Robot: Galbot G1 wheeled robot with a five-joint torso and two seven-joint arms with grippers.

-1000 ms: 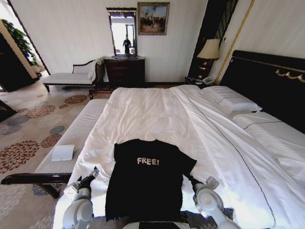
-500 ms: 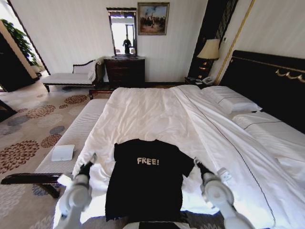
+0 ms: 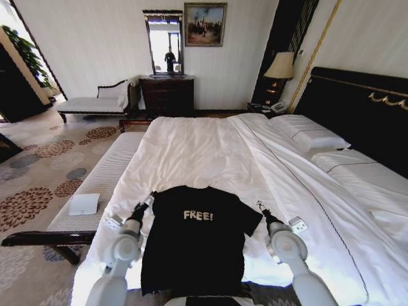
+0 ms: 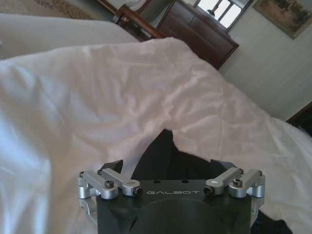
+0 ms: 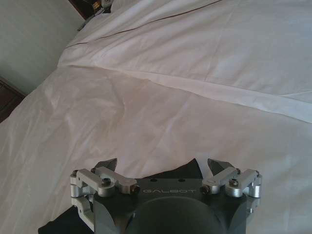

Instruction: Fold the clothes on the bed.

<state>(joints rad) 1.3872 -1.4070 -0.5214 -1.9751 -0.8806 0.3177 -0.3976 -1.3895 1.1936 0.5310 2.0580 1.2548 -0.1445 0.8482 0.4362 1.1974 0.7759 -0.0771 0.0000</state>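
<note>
The clothes are one black T-shirt [image 3: 194, 239] with white "FREE!" lettering, lying flat at the near edge of the bed [image 3: 210, 150]. My left gripper [image 3: 146, 199] reaches to the shirt's left sleeve. In the left wrist view the left gripper [image 4: 166, 165] is open, with the sleeve's black fabric [image 4: 168, 148] between its spread fingers. My right gripper [image 3: 261, 208] sits at the right sleeve. The right wrist view shows that gripper [image 5: 162, 166] open too, over a black sleeve corner [image 5: 183, 171] on the white sheet.
A long pale bench [image 3: 102, 178] runs along the bed's left side and carries a small white pad [image 3: 84, 204]. Pillows [image 3: 309, 134] and the dark headboard [image 3: 357, 105] stand on the right. A dresser [image 3: 167, 94] and chaise [image 3: 95, 102] line the far wall.
Both arms have reached forward at the shirt's sides, the left from the bed beside it to the left sleeve, the right still by the right sleeve. The shirt itself has not moved.
</note>
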